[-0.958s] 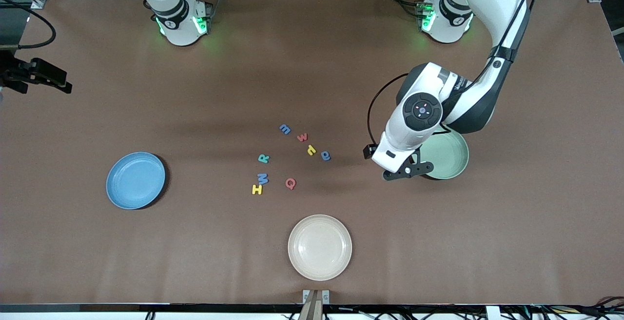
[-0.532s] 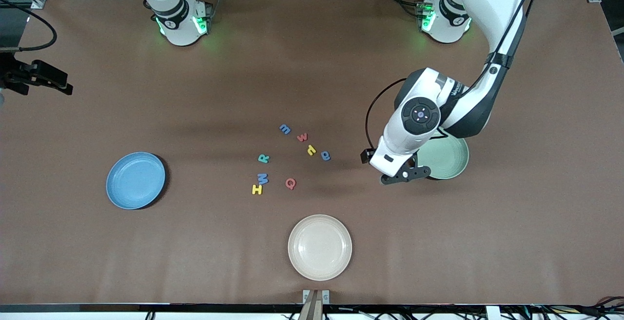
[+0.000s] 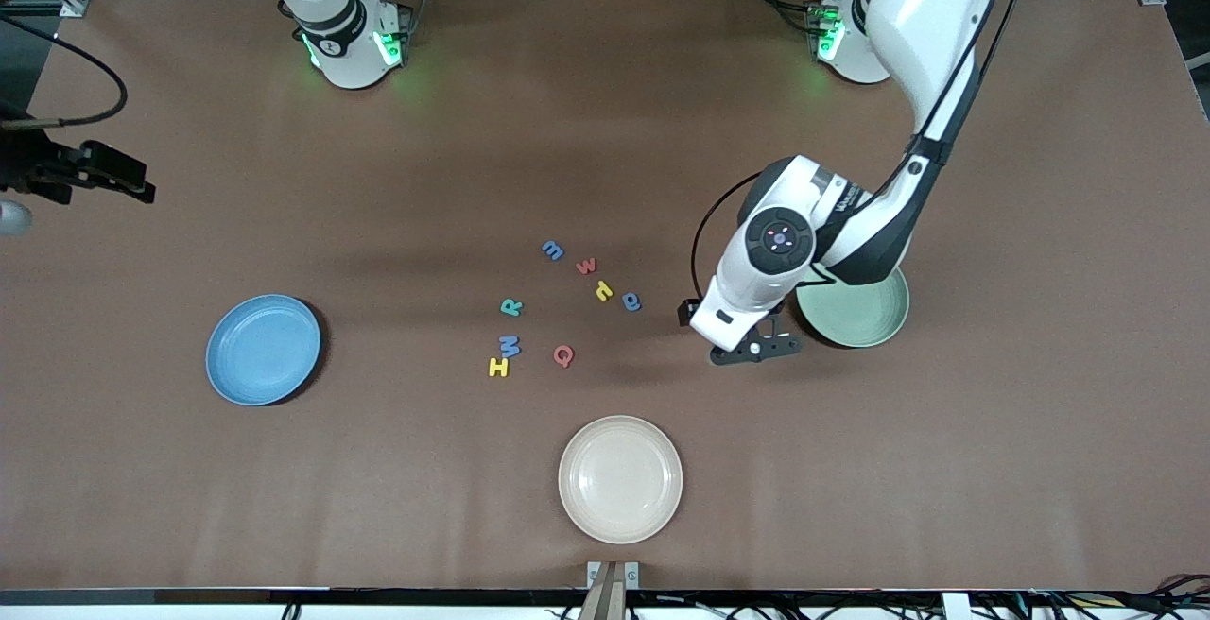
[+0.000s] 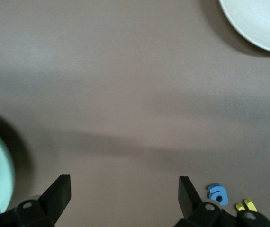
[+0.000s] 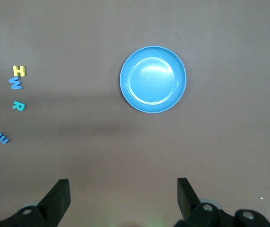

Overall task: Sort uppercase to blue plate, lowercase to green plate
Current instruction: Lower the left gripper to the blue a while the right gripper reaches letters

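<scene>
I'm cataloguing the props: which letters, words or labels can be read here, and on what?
"H": yellow foam letter
"M": blue foam letter
"R": teal foam letter
"Q": red foam letter
"m": blue foam letter
"w": red foam letter
"a": blue foam letter
Yellow lowercase letter: unclear.
Left arm's lettering: too small.

- I saw a plain brown tabletop (image 3: 993, 469).
- The blue plate (image 3: 264, 350) was matte blue, the green plate (image 3: 865, 313) pale mint, and the third plate (image 3: 620, 478) cream.
- Capitals: H (image 3: 498, 368) yellow, M (image 3: 510, 346) blue, R (image 3: 511, 307) teal-green, Q (image 3: 563, 355) red.
- Lowercase: m (image 3: 553, 249) blue, w (image 3: 586, 266) red, p-like letter (image 3: 604, 292) yellow, a (image 3: 631, 301) blue.
- Both arms were white with black joints; their bases glowed green.
</scene>
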`<state>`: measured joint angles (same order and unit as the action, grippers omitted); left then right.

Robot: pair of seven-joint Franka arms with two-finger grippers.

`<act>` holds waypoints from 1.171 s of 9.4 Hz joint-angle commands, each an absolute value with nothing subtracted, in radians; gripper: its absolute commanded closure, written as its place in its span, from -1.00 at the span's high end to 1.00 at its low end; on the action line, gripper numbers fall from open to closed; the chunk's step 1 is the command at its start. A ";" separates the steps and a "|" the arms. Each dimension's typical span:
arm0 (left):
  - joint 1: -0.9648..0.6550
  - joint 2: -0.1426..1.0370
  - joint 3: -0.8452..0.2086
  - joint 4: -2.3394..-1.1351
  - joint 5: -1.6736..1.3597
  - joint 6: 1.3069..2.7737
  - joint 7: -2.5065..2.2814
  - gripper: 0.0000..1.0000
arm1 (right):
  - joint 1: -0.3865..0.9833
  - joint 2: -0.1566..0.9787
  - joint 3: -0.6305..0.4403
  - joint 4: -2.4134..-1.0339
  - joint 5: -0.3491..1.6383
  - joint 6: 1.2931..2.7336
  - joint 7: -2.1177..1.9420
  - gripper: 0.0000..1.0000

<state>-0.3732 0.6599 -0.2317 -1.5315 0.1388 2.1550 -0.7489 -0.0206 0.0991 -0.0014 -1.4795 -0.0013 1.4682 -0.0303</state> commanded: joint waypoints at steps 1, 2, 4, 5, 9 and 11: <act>-0.448 0.706 -0.224 -1.465 0.175 2.154 -0.833 1.00 | -0.015 0.194 0.002 -1.454 -0.005 1.492 -0.035 1.00; -0.483 0.716 -0.224 -1.463 0.176 2.155 -0.860 1.00 | -0.017 0.248 0.002 -1.454 0.000 1.543 -0.032 1.00; -0.541 0.744 -0.221 -1.462 0.178 2.206 -0.958 1.00 | -0.006 0.351 0.002 -1.453 0.000 1.650 -0.029 1.00; -0.555 0.764 -0.206 -1.463 0.178 2.238 -0.963 1.00 | -0.002 0.380 0.002 -1.454 -0.002 1.695 -0.026 1.00; -0.646 0.839 -0.095 -1.462 0.170 2.372 -1.009 1.00 | 0.061 0.491 0.005 -1.454 0.068 1.845 -0.023 1.00; -0.666 0.841 -0.095 -1.462 0.167 2.373 -1.055 1.00 | 0.154 0.543 0.003 -1.447 0.104 1.917 0.091 1.00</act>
<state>-0.6365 0.8358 -0.1088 -1.4829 0.1465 2.3740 -0.9965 0.0984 0.5031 0.0072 -1.4777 0.0802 1.8797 0.0066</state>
